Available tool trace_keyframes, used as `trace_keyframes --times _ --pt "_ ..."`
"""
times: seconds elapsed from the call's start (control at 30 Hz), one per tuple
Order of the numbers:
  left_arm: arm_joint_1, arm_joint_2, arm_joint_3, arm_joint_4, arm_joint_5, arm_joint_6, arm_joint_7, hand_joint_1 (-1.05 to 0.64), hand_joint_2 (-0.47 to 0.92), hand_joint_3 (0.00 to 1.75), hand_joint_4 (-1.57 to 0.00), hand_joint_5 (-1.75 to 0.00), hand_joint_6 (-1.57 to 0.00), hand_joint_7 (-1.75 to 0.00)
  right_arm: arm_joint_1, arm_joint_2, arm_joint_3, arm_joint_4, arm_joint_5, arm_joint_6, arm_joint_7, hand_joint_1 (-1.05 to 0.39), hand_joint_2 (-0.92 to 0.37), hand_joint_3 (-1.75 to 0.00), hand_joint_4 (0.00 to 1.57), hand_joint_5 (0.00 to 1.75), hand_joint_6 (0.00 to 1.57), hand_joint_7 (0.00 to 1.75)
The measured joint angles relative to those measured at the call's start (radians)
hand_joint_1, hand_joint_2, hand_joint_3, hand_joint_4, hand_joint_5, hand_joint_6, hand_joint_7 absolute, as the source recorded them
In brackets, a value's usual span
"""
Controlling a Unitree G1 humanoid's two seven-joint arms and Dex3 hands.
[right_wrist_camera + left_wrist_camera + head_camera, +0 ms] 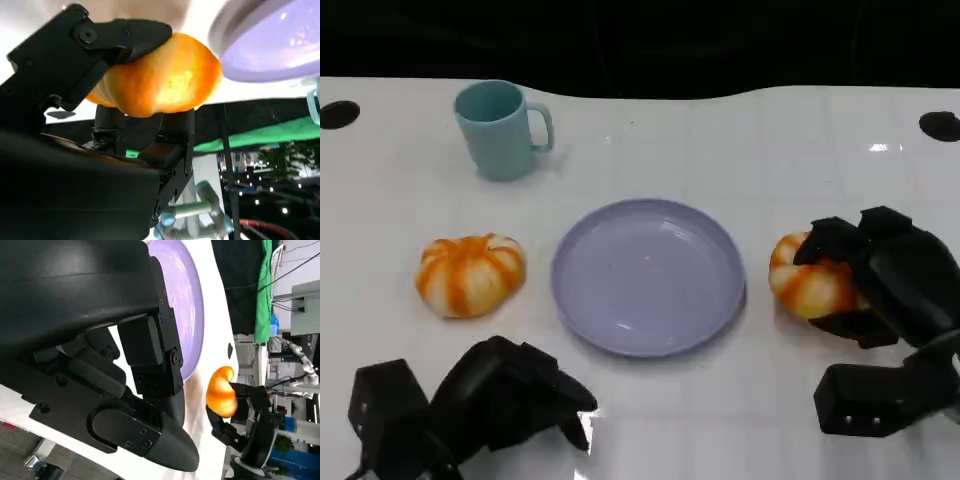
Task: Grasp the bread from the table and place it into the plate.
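Right now the right hand (880, 275) has its black fingers (120, 37) wrapped around the bread (810, 280), which sits just beside the plate (650, 275), low over the bench (720, 140). I'd call it the grasp step; next comes a lift and carry across the near rim. Nearer the robot, the left hand (505, 395) rests curled, holding nothing, a second loaf (470, 273) just ahead of it

Robotics lab: green backdrop curtain (263, 290), cables (292, 257), spare robot arm (299, 354).
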Motion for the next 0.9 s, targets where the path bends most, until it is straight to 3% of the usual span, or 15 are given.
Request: trace_keyframes --times 0.27,0.5,0.63,0.9 --pt "0.000 -0.001 -0.001 0.000 -0.001 -0.003 0.001 -1.05 0.85 0.00 -1.23 -0.92 -1.57 -0.04 -0.001 0.000 -0.005 -0.084 0.005 -0.028 -0.043 -0.18 -0.29 -1.27 0.96 1.75 0.72 1.75" --pt "-0.002 0.000 -0.001 0.012 0.001 -0.009 0.001 -1.05 0.85 0.00 -1.23 -0.93 -1.57 -0.03 -0.001 0.002 -0.010 -0.125 0.052 -0.071 -0.009 -0.17 -0.24 -1.38 0.99 1.75 0.74 1.75" --pt "-0.002 0.001 0.002 0.018 -0.002 -0.009 0.001 -1.05 0.84 0.00 -1.23 -0.93 -1.57 -0.03 0.000 0.023 -0.011 -0.174 0.073 -0.081 0.038 -0.15 -0.23 -1.46 1.00 1.75 0.74 1.75" --pt "-0.001 0.001 0.007 0.017 -0.008 -0.009 -0.003 -1.05 0.85 0.00 -1.22 -0.93 -1.57 -0.04 0.003 0.075 -0.007 -0.314 0.129 -0.102 0.255 -0.14 -0.22 -1.45 1.02 1.75 0.79 1.74"
